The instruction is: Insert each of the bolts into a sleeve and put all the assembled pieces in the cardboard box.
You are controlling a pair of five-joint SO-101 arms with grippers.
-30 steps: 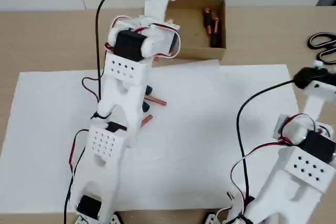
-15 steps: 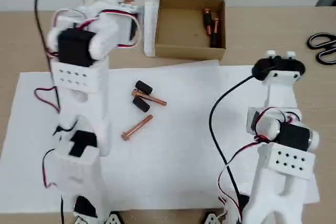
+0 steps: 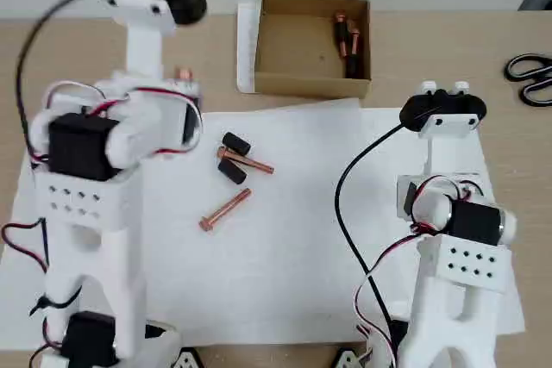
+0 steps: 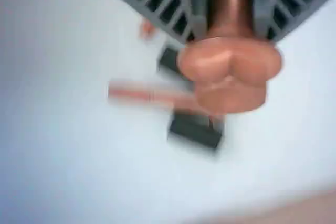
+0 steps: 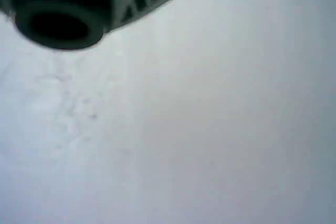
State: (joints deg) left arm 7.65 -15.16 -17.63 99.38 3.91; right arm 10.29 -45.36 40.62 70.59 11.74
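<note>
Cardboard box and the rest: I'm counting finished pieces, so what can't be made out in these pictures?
High view: pieces in the cardboard box, too small to count surely.
Left wrist view: loose sleeves blurred, partly behind the held bolt.
Right wrist view: held sleeve cut off by the frame edge.

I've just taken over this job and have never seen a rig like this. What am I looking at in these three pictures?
Two small white robot arms sit side by side at a table. The high view looks down on both: the left arm and the right arm. The other two pictures come from a camera on each arm's wrist. The left pincer grips a copper bolt. The right pincer seems to hold a black sleeve. On the white sheet lie two loose bolts and two loose sleeves. The cardboard box holds two finished pieces. Scissors lie off the sheet, on the right arm's side.
</note>
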